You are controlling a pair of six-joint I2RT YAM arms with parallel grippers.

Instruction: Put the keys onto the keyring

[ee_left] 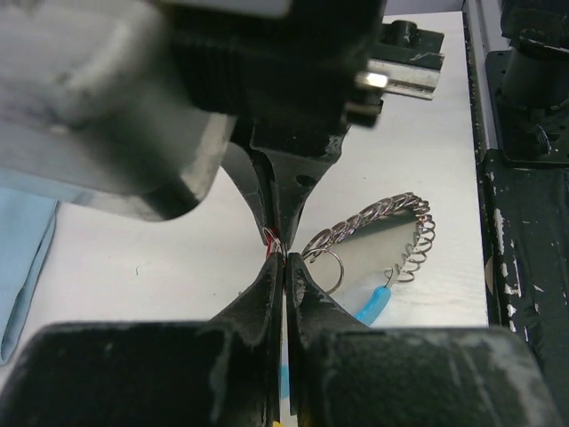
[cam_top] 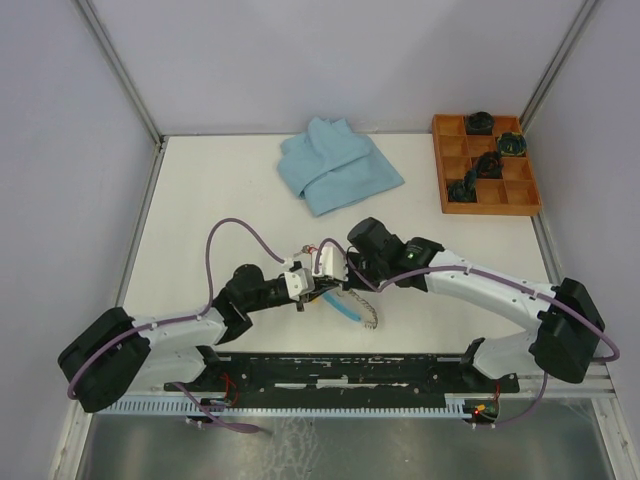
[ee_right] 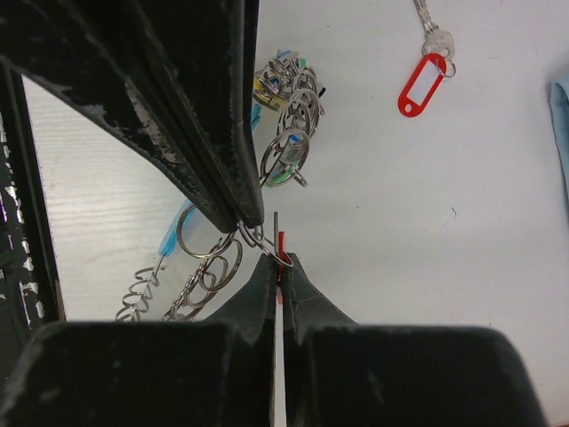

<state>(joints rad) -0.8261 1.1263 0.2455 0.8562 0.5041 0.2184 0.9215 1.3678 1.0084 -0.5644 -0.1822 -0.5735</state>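
Note:
My two grippers meet tip to tip over the middle of the table. My right gripper [ee_right: 283,260] [cam_top: 328,268] is shut on a key with a red tag [ee_right: 283,243], seen edge-on. My left gripper [ee_left: 284,256] [cam_top: 300,284] is shut on the ring end of the keyring; its fingers [ee_right: 233,182] pinch a small split ring [ee_right: 253,234] touching the red tag. The keyring [ee_left: 384,213] [ee_right: 151,301] [cam_top: 366,312] is a grey coiled loop with a light-blue segment [ee_left: 374,305], lying below the grippers. A second red-tagged key [ee_right: 421,84] lies apart on the table.
A bunch of keys with green and blue tags [ee_right: 286,98] lies beyond the left fingers. A folded light-blue cloth [cam_top: 338,165] lies at the back centre. A wooden compartment tray [cam_top: 520,195] with dark objects stands at the back right. A black base rail [cam_top: 350,370] runs along the near edge.

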